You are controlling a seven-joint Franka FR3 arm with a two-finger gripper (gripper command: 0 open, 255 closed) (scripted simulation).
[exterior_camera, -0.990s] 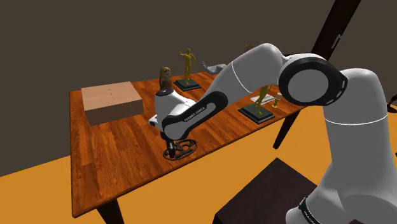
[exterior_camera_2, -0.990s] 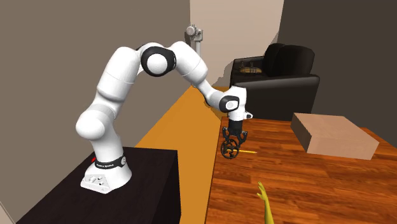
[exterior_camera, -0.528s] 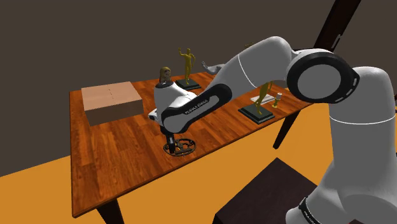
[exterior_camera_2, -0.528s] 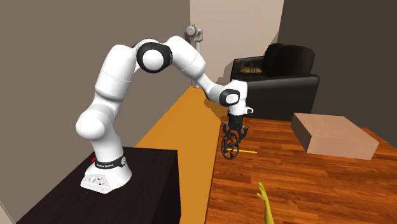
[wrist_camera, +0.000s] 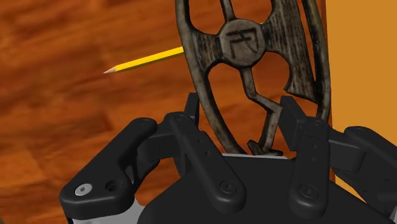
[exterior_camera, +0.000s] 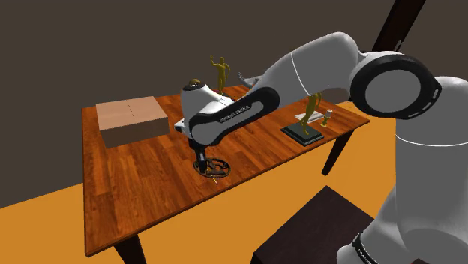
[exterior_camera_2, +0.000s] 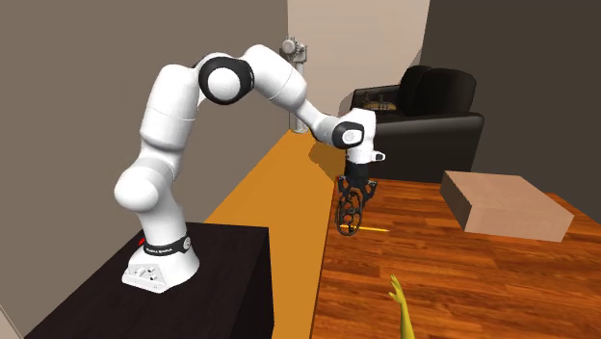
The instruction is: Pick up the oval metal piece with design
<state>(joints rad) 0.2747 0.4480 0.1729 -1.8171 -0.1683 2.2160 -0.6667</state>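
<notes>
The oval metal piece (wrist_camera: pixel 245 44) is a dark openwork ring with spokes and an emblem at its hub. My gripper (wrist_camera: pixel 254 137) is shut on it, and the black fingers (wrist_camera: pixel 197 137) clasp the rim at one end. In the shoulder view the gripper (exterior_camera: pixel 201 156) points down near the table's front edge, with the oval piece (exterior_camera: pixel 212 168) hanging tilted under it. In the second exterior view the oval piece (exterior_camera_2: pixel 349 217) dangles from the gripper (exterior_camera_2: pixel 356 190), a little above the wooden table (exterior_camera_2: pixel 453 279).
A yellow pencil (wrist_camera: pixel 143 62) lies on the wood under the oval piece. A cardboard box (exterior_camera: pixel 131 120) sits at the back of the table. Gold figurines on dark bases (exterior_camera: pixel 221 79) (exterior_camera: pixel 309 120) stand towards the shoulder view's right. A black sofa (exterior_camera_2: pixel 414 111) is behind.
The hand has risen and shifted slightly inward over the table, carrying the oval piece up with it. The arm's elbow has lifted too.
</notes>
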